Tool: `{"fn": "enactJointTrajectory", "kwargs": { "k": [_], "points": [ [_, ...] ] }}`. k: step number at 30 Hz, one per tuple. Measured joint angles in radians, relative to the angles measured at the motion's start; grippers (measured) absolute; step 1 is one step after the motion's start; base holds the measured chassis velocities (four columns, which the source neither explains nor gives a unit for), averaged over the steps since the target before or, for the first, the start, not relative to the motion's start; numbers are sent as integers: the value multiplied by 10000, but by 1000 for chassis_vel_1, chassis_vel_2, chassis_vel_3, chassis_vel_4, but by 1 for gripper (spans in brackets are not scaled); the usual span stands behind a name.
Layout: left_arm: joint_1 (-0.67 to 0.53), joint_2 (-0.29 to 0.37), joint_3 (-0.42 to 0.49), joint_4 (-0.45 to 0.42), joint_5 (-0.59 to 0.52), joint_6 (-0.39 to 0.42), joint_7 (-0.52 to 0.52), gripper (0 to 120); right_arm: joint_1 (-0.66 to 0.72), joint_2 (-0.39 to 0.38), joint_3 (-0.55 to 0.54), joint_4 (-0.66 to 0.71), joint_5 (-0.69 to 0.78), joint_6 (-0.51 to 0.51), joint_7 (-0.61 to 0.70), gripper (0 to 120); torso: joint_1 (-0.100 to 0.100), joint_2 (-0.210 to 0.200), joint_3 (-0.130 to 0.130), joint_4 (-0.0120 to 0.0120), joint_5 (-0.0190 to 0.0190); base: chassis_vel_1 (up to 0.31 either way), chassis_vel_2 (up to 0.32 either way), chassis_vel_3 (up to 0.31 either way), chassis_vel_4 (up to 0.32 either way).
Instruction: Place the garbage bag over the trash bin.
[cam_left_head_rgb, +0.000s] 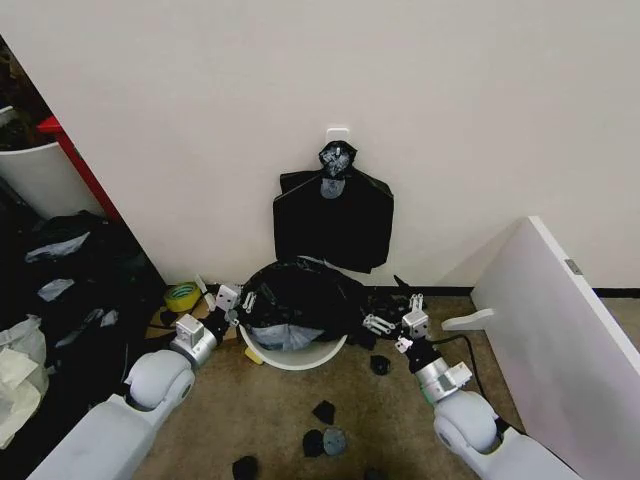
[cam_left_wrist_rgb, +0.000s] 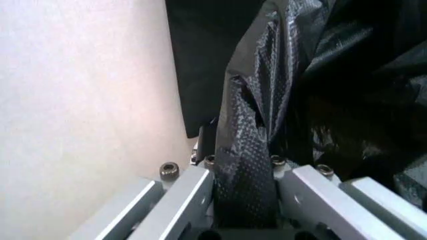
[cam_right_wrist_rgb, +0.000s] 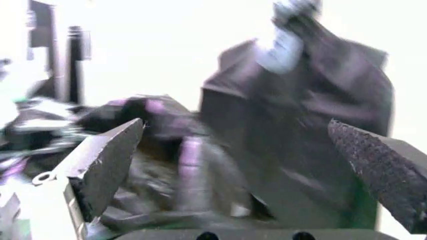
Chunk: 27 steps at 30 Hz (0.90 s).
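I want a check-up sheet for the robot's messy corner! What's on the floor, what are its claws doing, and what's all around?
Surface: brown floor, partly bare.
Job's things: large crinkly black plastic garbage bag draped over the round white plastic trash bin; the bin's near rim is uncovered.
Clutter: small black scraps on the floor, yellow tape roll by the wall.
Grippers: left gripper at the bag's left side, shut on a fold of it; right gripper at the bag's right side, fingers open.
Cables: black cable near the right arm.
Surroundings: flat black bundle hanging on the white wall, white board leaning at right.
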Motion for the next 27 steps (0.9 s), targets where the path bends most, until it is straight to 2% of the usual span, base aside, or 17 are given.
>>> {"fn": "enactJointTrajectory", "kwargs": {
  "k": [1,6,8,11,16,24,27],
  "points": [
    [0,0,0,0,0,0,0,1,0,0,0,0,0,0,0,100,0,0,0,0,0,0,0,0,0],
    [320,-105,-176,-610,-215,669,-477,1,-190,-4,182,37,-3156,551,-229,100,0,1,0,1,1,0,0,0,0],
    [336,-110,-188,-646,-242,715,-510,1,-209,-1,214,36,-3342,579,-249,100,0,1,0,2,1,0,0,0,0],
    [433,-153,-252,-1069,-657,1397,-931,1,-384,116,767,-46,-4916,960,-696,100,0,1,0,-2,2,0,0,0,0],
    [574,-198,-289,-1412,-803,1742,-1169,1,-481,309,1589,-93,-6551,1508,-1407,100,0,1,0,0,1,0,0,0,0],
    [584,-315,-197,-1532,-870,1924,-1336,1,-509,317,1623,-253,-6907,1535,-1453,97,0,1,0,0,1,0,0,0,0],
    [571,-280,-197,-1588,-896,1949,-1359,1,-494,308,1609,-289,-6973,1503,-1453,88,0,1,0,-1,1,0,0,0,0]
  ]
}}
